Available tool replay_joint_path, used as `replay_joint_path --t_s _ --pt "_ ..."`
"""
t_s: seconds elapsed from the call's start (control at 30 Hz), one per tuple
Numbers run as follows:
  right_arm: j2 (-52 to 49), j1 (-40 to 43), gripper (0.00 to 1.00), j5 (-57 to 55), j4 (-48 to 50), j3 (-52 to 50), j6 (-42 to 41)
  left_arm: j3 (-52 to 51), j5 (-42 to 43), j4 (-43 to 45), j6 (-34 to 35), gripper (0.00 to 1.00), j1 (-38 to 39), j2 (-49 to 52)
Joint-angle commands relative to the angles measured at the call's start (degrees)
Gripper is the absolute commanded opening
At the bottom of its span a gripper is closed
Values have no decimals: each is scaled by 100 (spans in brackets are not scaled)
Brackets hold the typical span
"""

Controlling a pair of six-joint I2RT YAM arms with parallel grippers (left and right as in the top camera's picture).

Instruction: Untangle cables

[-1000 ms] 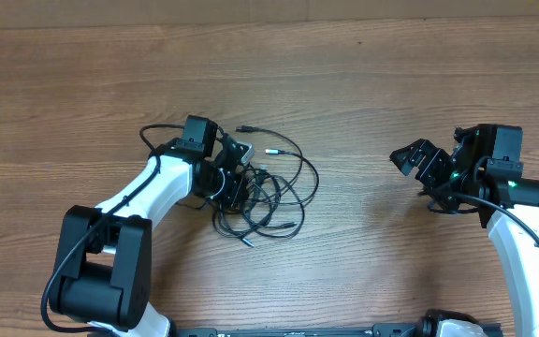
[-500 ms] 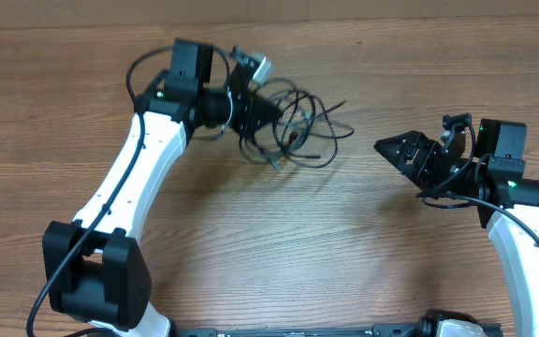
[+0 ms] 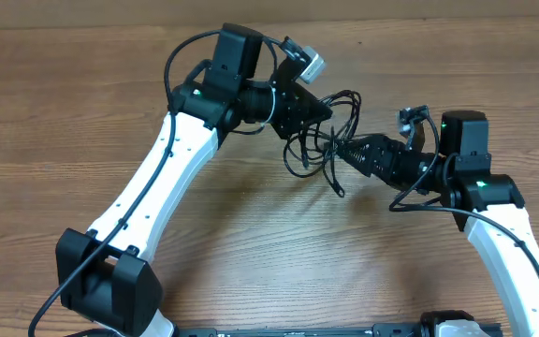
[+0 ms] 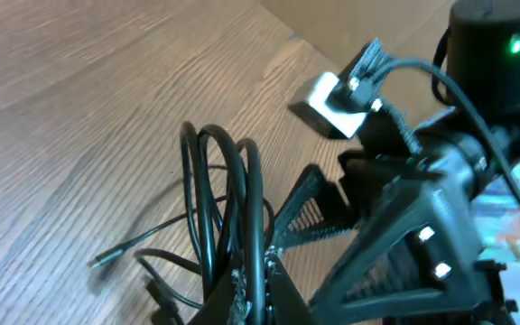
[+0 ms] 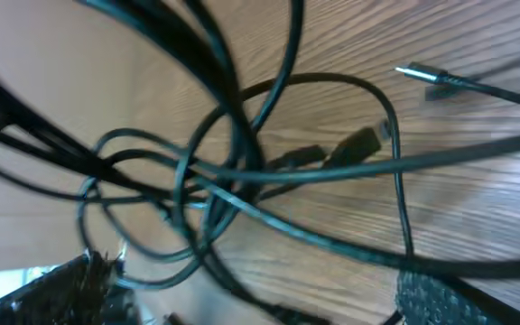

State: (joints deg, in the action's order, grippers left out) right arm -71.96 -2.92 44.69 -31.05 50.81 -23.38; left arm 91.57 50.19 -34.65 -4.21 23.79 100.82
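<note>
The left gripper (image 3: pixel 324 112) is pinched tight on the tangle of thin black cables (image 3: pixel 318 142), which hangs from it over the wooden table (image 3: pixel 251 243), while the right gripper (image 3: pixel 346 152) stands spread wide, strands crossing between its fingers.

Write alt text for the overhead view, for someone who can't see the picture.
The left gripper, shut, holds a tangled bunch of thin black cables over a wooden table. The right gripper, open, points into the tangle from the right side of the picture.
</note>
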Motion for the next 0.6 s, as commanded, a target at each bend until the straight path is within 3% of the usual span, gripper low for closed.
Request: replay_joint_path --t_s 0.0,0.37,0.57 --pt "-17 -221 100 -772 11 15 -83 376 459 269 317 4 -9 -164" --pt "-398 -258 100 -2369 -304 15 -367 1259 2299 341 468 4 -20 -199" --pt "-660 -254 100 -1961 -400 15 -520 1283 1799 225 461 4 -101 -444"
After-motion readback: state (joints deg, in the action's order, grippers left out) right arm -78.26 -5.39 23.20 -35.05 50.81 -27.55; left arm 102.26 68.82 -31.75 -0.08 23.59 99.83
